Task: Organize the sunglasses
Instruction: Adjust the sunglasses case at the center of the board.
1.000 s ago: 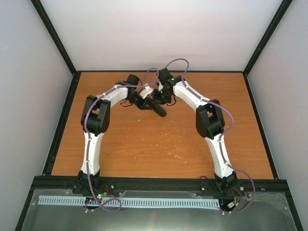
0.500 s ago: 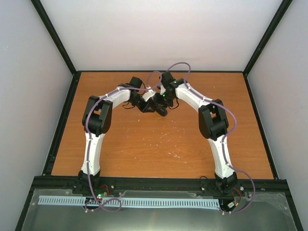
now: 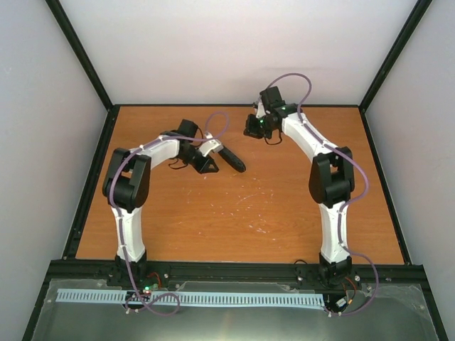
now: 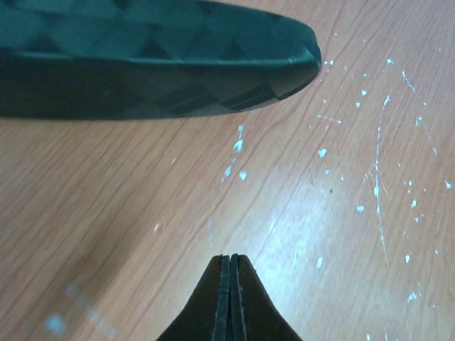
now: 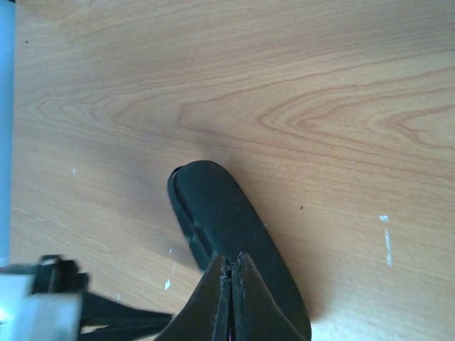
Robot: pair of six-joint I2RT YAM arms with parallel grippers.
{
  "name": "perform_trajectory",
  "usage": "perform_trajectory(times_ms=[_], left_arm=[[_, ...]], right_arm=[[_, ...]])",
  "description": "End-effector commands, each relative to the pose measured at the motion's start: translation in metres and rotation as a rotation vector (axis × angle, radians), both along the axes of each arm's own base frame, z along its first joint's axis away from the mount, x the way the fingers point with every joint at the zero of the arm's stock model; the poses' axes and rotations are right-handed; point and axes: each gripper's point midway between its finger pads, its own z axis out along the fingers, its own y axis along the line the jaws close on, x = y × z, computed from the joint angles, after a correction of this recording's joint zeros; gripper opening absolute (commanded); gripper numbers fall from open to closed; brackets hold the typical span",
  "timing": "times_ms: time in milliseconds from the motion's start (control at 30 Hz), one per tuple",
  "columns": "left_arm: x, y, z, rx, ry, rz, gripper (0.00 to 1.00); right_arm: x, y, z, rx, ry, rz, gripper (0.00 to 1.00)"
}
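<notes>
The black oblong case (image 3: 232,160) lies closed on the wooden table, left of centre towards the back. The sunglasses are not in view in any frame. My left gripper (image 3: 211,168) is shut and empty, low over the table just left of the case. In the left wrist view its tips (image 4: 229,259) are pressed together, with the case (image 4: 142,64) a short way ahead. My right gripper (image 3: 250,133) is shut and empty, raised behind and to the right of the case. In the right wrist view its tips (image 5: 232,259) hang above the case (image 5: 227,227).
The table (image 3: 284,206) is orange-brown wood with pale scuff marks, walled on three sides by black posts and white panels. Part of the left arm (image 5: 43,298) shows at the bottom left of the right wrist view.
Both grippers were together at the case and have drawn apart. The right arm has pulled back and up to the right, the left arm has swung left. The case stays on the table.
</notes>
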Motion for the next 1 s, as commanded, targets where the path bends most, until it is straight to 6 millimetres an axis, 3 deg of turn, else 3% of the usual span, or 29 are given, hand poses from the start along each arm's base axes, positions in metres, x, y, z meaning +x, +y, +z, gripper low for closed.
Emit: perform_trajectory(times_ms=[0,100,200,533,733,833,967], left_arm=[[0.012,0.033,0.03,-0.026,-0.076,0.09,0.01],[0.013,0.056,0.034,-0.004,-0.095,0.138,0.01],[0.013,0.066,0.036,0.001,-0.099,0.162,0.01],[0.014,0.065,0.037,-0.032,-0.096,0.186,0.01],[0.014,0.065,0.036,-0.037,-0.105,0.184,0.01],[0.013,0.065,0.036,-0.036,-0.112,0.183,0.01],[0.017,0.069,0.054,-0.054,-0.153,0.212,0.01]], right_arm=[[-0.006,0.024,-0.034,-0.031,0.065,0.062,0.04],[-0.006,0.03,-0.052,-0.077,0.091,0.058,0.03],[-0.002,0.03,-0.068,-0.09,0.109,0.033,0.04],[-0.025,0.063,-0.099,-0.105,0.171,0.134,0.04],[-0.051,0.084,-0.098,-0.117,0.179,0.216,0.04],[-0.059,0.083,-0.097,-0.137,0.183,0.221,0.03],[-0.058,0.066,-0.066,-0.17,0.121,0.176,0.04]])
